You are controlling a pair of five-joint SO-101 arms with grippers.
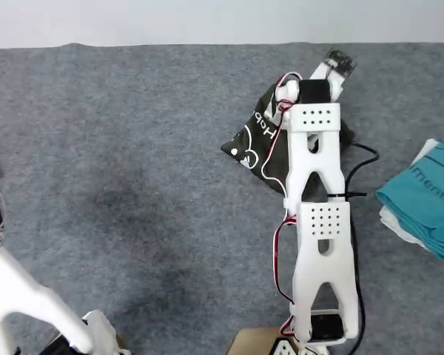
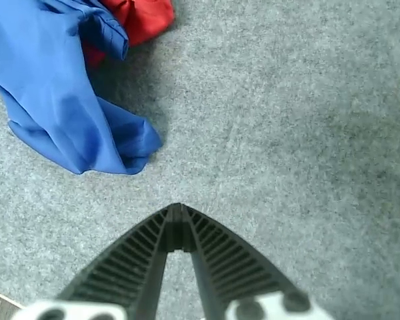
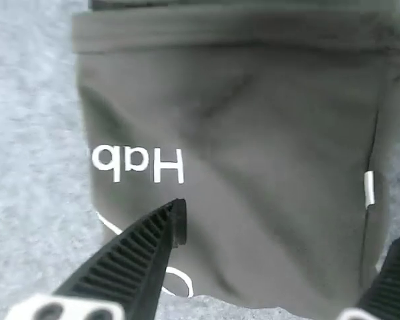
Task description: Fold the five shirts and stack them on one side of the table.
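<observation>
High view, grey carpeted table (image 1: 133, 148), black shirt (image 1: 240, 148), pale wall (image 1: 207, 18) behind

Light falls soft and even from above over the grey mat (image 1: 133, 111), with no glare anywhere. Broad, faint shadows smudge the mat left of centre and again nearer to me. My white right arm (image 1: 318, 222) is bright but not washed out, and the black shirt (image 1: 255, 140) under it stays dark. Below my left gripper (image 2: 178, 215) the blue shirt (image 2: 53, 87) is brightly lit, its folds shaded and a soft shadow hugging its edge. Between the spread fingers of my right gripper (image 3: 290, 230) the black shirt looks dim and flat.
</observation>
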